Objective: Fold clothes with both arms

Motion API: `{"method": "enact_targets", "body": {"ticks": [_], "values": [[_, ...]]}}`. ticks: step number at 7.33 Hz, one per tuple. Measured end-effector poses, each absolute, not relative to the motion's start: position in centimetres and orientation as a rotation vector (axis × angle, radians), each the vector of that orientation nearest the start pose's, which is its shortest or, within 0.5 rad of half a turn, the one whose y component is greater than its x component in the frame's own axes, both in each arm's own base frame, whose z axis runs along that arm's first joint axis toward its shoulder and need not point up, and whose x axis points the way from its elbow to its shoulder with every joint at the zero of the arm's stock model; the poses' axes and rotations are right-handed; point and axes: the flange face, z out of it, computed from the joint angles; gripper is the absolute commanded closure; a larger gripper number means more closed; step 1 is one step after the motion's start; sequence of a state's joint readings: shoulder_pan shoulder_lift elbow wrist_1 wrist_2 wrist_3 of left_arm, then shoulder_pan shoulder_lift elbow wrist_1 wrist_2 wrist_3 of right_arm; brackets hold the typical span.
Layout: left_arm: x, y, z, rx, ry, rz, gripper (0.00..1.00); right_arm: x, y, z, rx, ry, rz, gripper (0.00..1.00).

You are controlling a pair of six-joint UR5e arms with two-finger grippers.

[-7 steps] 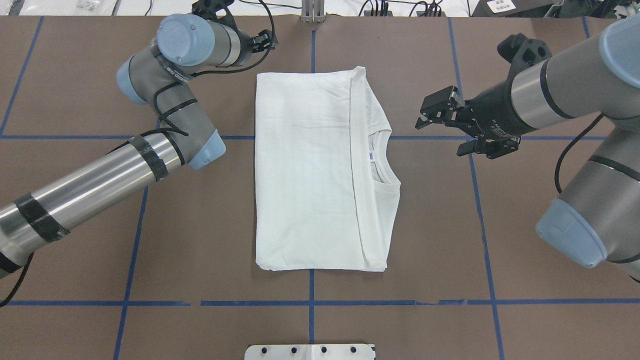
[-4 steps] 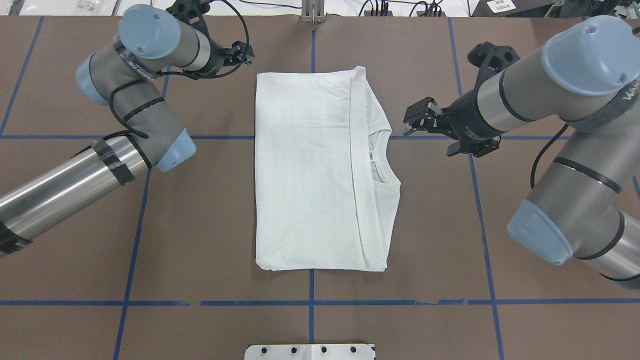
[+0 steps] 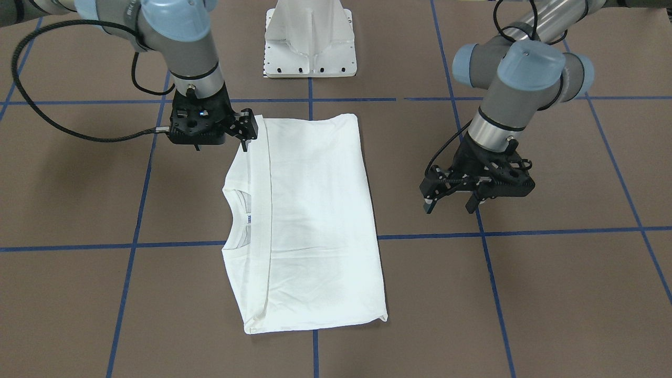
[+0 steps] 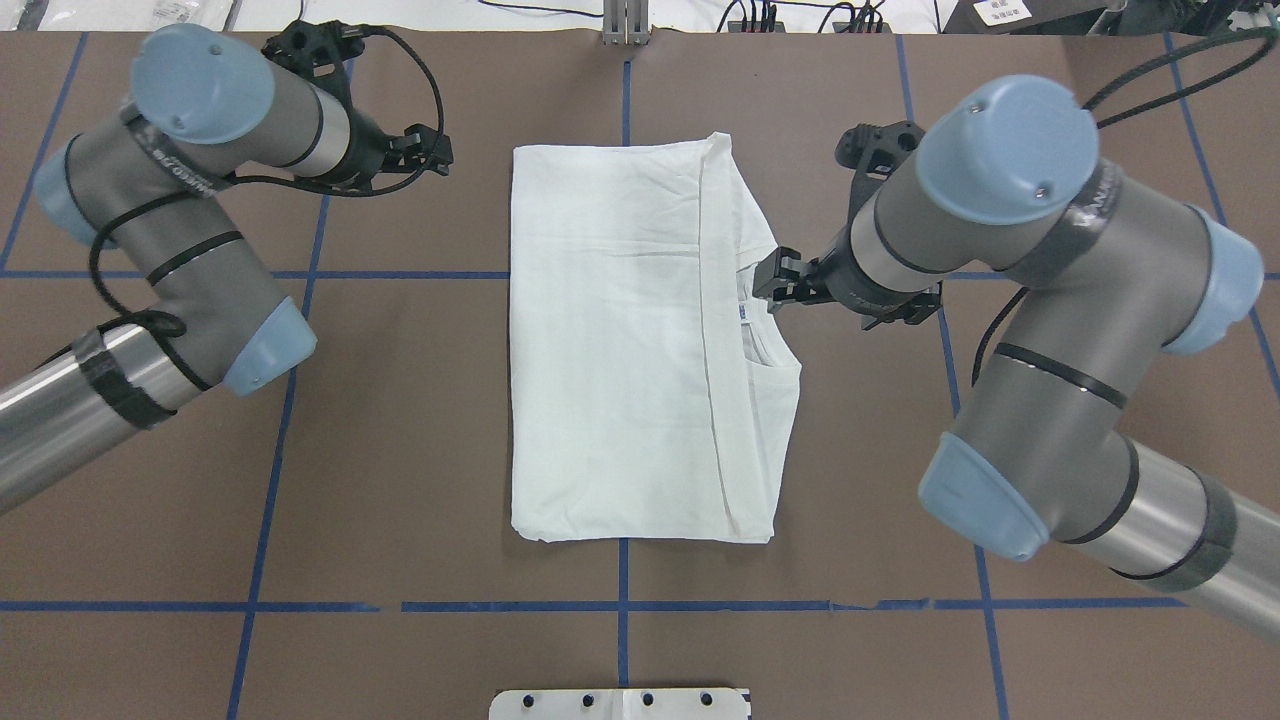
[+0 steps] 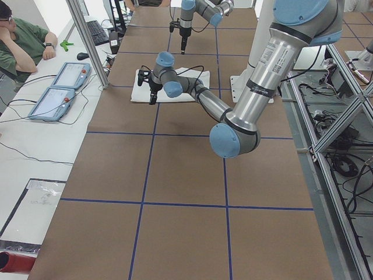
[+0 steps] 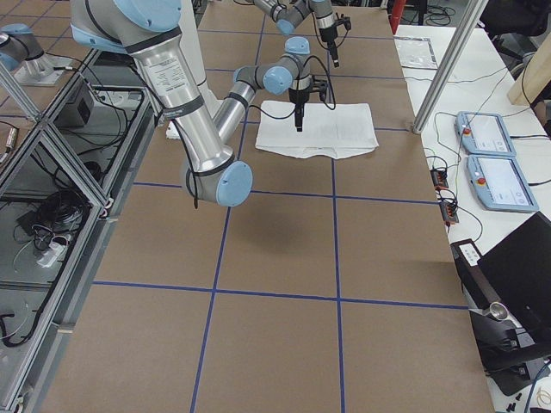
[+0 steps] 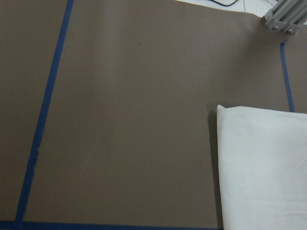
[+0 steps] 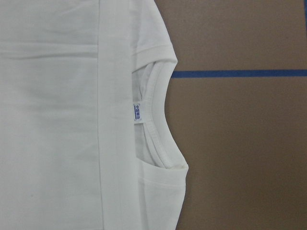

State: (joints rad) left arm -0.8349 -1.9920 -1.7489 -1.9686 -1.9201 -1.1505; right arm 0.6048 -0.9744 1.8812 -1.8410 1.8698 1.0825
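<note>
The clothes are one white shirt, folded into a tall rectangle and lying flat mid-table with plain white showing. Its collar faces the robot's right, and the right wrist view shows the collar and a small blue label. My right gripper hovers open above the shirt's collar-side edge and holds nothing. My left gripper hangs open over bare table, well clear of the shirt's other long edge. In the left wrist view only the shirt's far corner shows.
Blue tape lines grid the brown table. The white pedestal base stands at the robot's edge. An aluminium post rises at the far edge. A seated person and two teach pendants are beyond it.
The right gripper has moved left, from beside the shirt to over its collar edge. The left gripper has drawn back leftward from the shirt's far corner. The shirt has not moved.
</note>
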Motion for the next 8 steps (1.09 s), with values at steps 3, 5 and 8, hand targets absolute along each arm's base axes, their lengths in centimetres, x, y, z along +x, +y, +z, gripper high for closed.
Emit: {"method": "enact_targets", "body": {"ticks": [3,5,8], "values": [[32.9,-49.7,29.4,0.288,1.026,-0.154,0.0,-52.0,-39.4,23.4,0.105,-0.556,-0.117,0.0],[33.1,-49.7,29.7,0.28,1.023,-0.152,0.0,-54.4,-38.2,23.3,0.104,-0.543,-0.154,0.0],[33.3,-49.6,29.9,0.274,1.022,-0.151,0.0,-58.1,-39.2,23.8,0.119,-0.525,-0.167,0.0]]}}
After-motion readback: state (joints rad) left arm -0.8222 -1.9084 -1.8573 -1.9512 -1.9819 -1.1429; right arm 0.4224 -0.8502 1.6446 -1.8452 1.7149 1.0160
